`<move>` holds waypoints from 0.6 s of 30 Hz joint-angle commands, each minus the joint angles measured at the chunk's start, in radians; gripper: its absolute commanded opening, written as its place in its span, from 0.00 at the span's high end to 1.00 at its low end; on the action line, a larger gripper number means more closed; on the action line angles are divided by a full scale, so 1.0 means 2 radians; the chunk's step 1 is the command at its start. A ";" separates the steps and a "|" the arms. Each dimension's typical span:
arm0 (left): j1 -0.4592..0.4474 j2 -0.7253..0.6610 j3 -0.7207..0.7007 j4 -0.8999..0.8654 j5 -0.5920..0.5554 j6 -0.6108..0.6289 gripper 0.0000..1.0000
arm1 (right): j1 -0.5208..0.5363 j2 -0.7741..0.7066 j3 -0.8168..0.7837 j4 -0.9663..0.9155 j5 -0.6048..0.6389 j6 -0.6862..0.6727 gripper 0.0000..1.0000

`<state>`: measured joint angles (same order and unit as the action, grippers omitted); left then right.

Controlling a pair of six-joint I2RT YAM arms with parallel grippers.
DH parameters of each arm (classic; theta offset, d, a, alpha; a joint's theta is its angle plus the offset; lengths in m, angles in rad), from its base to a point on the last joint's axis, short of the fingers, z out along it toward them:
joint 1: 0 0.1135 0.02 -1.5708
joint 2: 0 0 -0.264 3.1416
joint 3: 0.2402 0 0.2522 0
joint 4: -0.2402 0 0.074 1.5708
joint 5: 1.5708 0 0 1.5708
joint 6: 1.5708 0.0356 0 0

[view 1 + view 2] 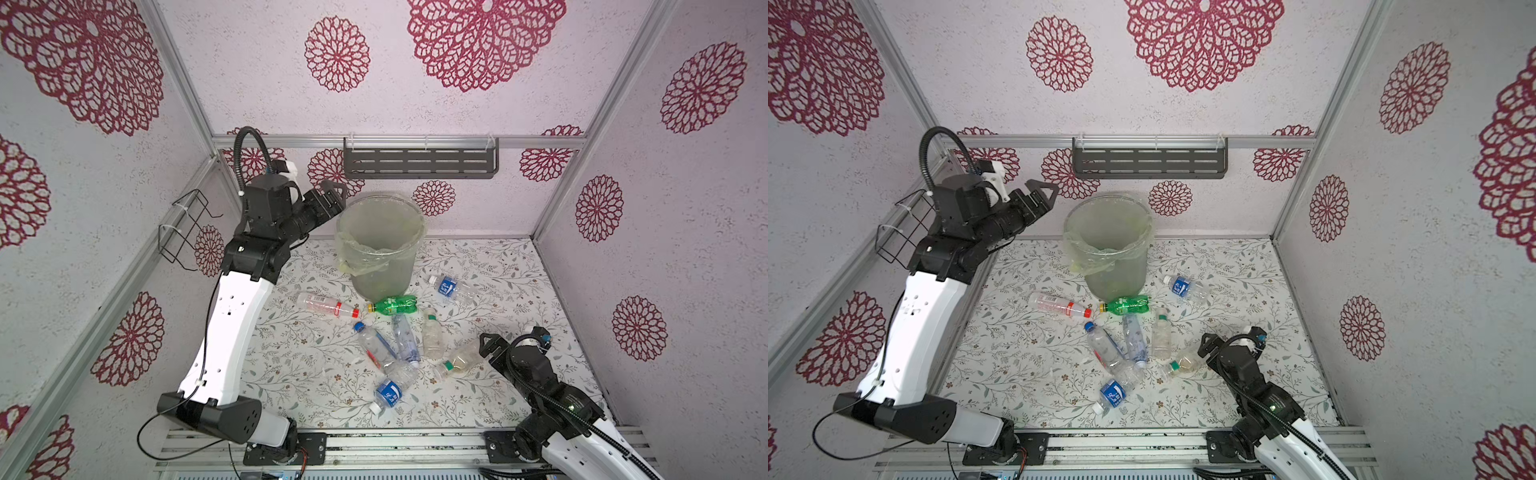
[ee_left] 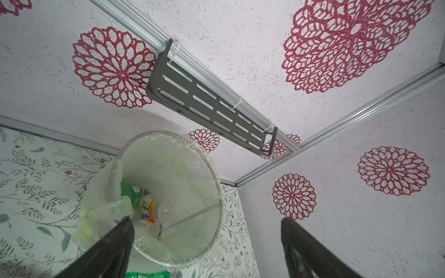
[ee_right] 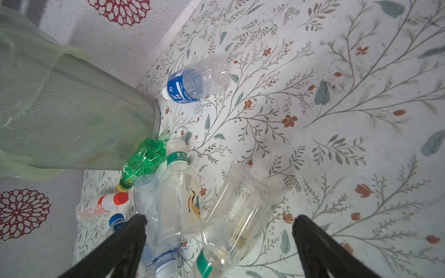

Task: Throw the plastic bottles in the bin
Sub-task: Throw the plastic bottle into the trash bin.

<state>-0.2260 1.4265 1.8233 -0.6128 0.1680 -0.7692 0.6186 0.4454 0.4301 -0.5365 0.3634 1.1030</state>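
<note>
Right gripper [image 3: 220,217]: front right, low over tabletop [image 1: 291,374]. Fingers spread wide, nothing gripped. Clear green-label bottle [image 1: 459,361] lies just beside it.
Plastic bottles [image 1: 405,340]: several on their sides, most clustered mid-table.
Green bottle [image 1: 392,304]: on its side against bin base.
Bin [image 1: 382,278]: upright, rear centre, bag folded over rim. Binned bottles [image 2: 144,202] visible at bottom.
Left gripper [image 2: 206,219]: raised beside bin rim, fingers spread, empty.
Wall shelf [image 1: 419,163]: on rear wall, behind bin.
</note>
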 commanded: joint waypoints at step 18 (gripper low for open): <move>0.018 -0.181 -0.307 0.010 0.008 0.041 0.03 | 0.000 0.096 0.064 -0.048 0.002 0.075 0.01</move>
<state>-0.2001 1.0904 1.2457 -0.6037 0.2005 -0.7170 0.6186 0.6067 0.5083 -0.6224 0.3527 1.2060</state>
